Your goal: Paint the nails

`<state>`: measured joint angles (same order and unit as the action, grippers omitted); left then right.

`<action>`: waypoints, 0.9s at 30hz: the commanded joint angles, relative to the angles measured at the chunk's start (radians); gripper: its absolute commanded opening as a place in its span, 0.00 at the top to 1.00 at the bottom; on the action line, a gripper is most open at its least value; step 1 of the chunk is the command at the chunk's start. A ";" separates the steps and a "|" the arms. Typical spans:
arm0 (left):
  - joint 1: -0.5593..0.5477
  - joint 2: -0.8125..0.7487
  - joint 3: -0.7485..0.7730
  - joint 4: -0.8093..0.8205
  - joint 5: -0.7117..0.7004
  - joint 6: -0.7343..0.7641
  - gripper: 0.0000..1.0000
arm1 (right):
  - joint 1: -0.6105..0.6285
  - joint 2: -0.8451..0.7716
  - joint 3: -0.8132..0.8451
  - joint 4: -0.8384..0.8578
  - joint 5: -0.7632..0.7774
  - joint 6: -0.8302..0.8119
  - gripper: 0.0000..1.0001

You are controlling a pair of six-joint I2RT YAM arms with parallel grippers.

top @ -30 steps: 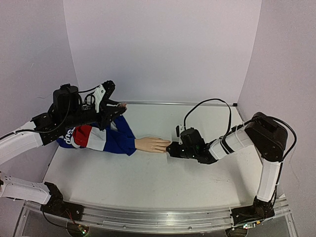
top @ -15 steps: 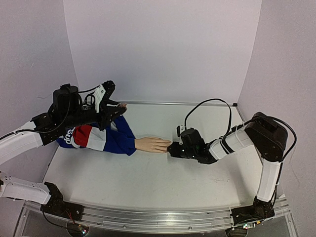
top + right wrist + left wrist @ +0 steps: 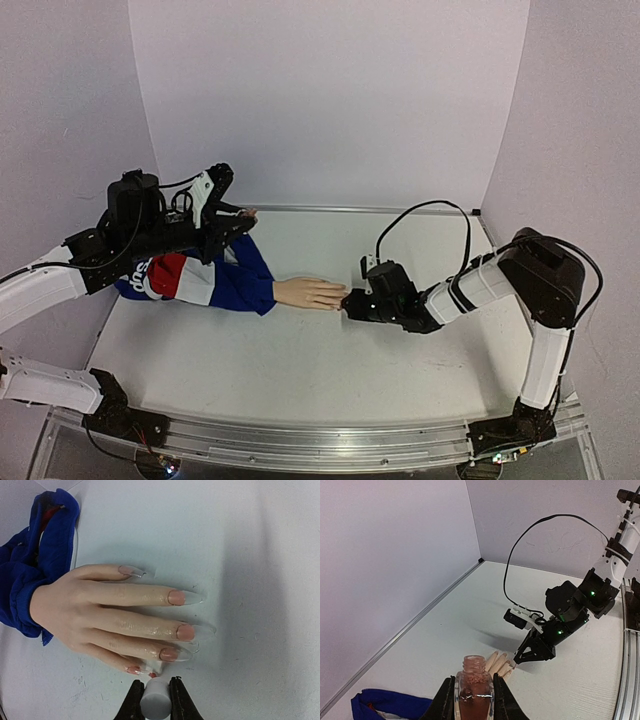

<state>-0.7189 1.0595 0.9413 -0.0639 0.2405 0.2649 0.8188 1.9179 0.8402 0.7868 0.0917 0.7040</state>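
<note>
Mid-manicure on the mannequin hand (image 3: 90, 607)
Pinching white cap (image 3: 154, 706) in right gripper (image 3: 350, 302) just beside the nails (image 3: 176, 597), clamping open pink bottle (image 3: 473, 677) in left gripper (image 3: 240, 218).

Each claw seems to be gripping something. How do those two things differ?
The bottle in the left gripper is clear glass with pinkish-brown polish and open-topped; the cap in the right gripper is opaque white. The bottle is held up off the table; the cap sits low, by the fingertips of the mannequin hand. Both are small and clamped between gripper fingers.
</note>
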 commanded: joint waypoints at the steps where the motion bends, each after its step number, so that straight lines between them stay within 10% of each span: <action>1: 0.003 -0.014 0.011 0.028 0.013 0.010 1.00 | -0.003 -0.063 -0.017 0.042 -0.009 0.000 1.00; 27: 0.003 -0.012 0.011 0.027 0.011 0.013 1.00 | -0.001 -0.011 0.022 0.116 -0.060 -0.016 1.00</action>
<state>-0.7189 1.0595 0.9413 -0.0715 0.2405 0.2653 0.8188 1.9018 0.8196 0.8684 0.0338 0.7025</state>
